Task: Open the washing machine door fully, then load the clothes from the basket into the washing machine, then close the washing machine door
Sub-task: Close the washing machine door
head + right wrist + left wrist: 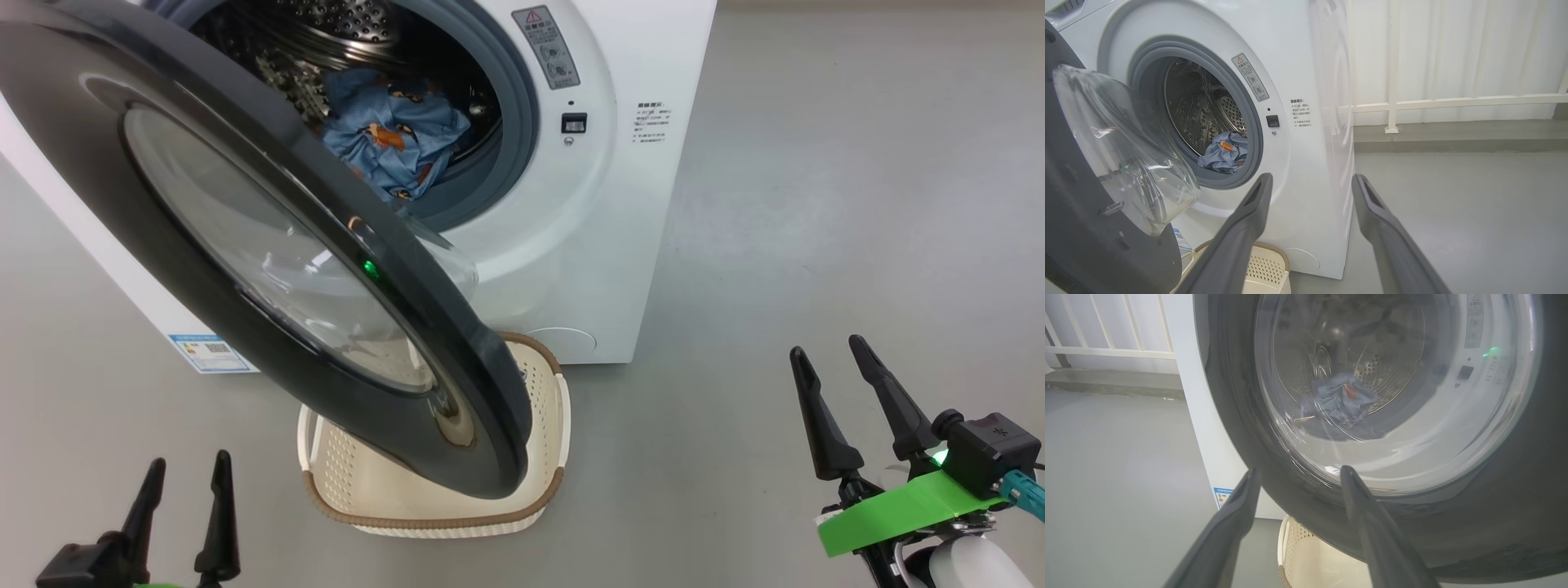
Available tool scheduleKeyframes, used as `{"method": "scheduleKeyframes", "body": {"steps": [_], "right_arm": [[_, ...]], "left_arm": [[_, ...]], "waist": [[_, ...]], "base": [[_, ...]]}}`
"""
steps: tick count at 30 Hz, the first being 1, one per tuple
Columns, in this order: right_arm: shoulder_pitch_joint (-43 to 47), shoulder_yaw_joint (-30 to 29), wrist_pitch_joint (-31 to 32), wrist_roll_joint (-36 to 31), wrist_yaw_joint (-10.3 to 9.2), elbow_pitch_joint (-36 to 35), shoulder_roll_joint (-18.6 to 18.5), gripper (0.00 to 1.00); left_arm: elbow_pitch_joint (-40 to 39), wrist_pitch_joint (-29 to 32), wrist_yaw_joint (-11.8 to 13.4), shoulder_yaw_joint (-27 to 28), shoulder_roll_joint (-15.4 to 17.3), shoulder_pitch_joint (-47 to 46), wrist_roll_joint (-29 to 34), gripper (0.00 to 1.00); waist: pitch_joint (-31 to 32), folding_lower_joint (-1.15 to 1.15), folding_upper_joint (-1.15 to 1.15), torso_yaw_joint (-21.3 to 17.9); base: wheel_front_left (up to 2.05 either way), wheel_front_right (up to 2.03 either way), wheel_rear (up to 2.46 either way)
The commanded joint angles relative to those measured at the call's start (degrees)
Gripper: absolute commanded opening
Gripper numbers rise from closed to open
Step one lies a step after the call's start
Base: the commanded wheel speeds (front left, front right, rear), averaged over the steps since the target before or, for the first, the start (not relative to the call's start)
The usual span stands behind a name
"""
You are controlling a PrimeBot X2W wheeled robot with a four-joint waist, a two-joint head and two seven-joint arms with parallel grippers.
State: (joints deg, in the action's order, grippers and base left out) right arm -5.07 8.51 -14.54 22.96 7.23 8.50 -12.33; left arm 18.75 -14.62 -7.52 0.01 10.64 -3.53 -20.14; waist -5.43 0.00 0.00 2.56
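I see a smooth grey floor point(824, 212) all around. Behind, I see a white railing point(1453, 101) on a low grey step point(1453, 136), with a pale white curtain point(1474, 49) hanging past it. The light is soft and even.

Blue clothes point(392, 135) lie in the drum; door point(163, 269) ajar above basket point(433, 518).

Looks along the two dark fingers point(1237, 232) of the right gripper point(1311, 177), spread wide with nothing between them, toward the white washing machine point(1306, 61). Finds the washing machine door point(1073, 228) standing open at the left, clear glass bowl point(1126, 155) bulging toward the opening, and the clothes point(1224, 154) bunched low in the steel drum point(1196, 106) behind the grey gasket point(1255, 139). Catches the basket point(1269, 265) on the grey floor point(1453, 212) before the machine, partly behind one finger, with a white railing point(1453, 101) off right.
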Motion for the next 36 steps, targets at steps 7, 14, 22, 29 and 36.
{"method": "scheduleKeyframes", "body": {"steps": [7,14,22,29,36], "right_arm": [[-0.97,0.65,-0.46,-0.42,0.25,-1.14,-0.52,1.00],[-1.07,0.95,-0.46,-0.02,0.25,-0.67,-0.33,0.40],[-2.68,2.16,-0.46,1.29,0.25,-1.46,0.00,0.00],[-7.15,5.78,-0.46,1.89,0.25,-6.10,0.43,0.00],[-12.40,12.12,-0.46,2.57,0.25,-12.57,1.22,0.00]], "left_arm": [[-0.93,-0.38,0.03,2.32,0.34,-0.59,1.66,1.00],[-1.04,-0.38,0.03,2.02,0.05,-0.73,1.94,1.00],[-1.03,-0.38,0.03,1.87,-0.63,-0.45,2.48,1.00],[-1.69,-0.38,0.03,1.76,-1.10,0.10,3.04,1.00],[-3.04,-0.38,0.03,1.08,-1.74,0.29,3.40,1.00]], "waist": [[-0.22,0.00,0.00,0.35],[-0.04,0.00,0.00,0.83],[0.74,0.00,0.00,1.89],[1.86,0.00,0.00,2.97],[2.65,0.00,0.00,4.67]], "base": [[0.00,0.00,0.00],[0.00,0.00,0.00],[0.00,0.00,0.00],[0.00,0.00,0.00],[0.00,0.00,0.00]]}}
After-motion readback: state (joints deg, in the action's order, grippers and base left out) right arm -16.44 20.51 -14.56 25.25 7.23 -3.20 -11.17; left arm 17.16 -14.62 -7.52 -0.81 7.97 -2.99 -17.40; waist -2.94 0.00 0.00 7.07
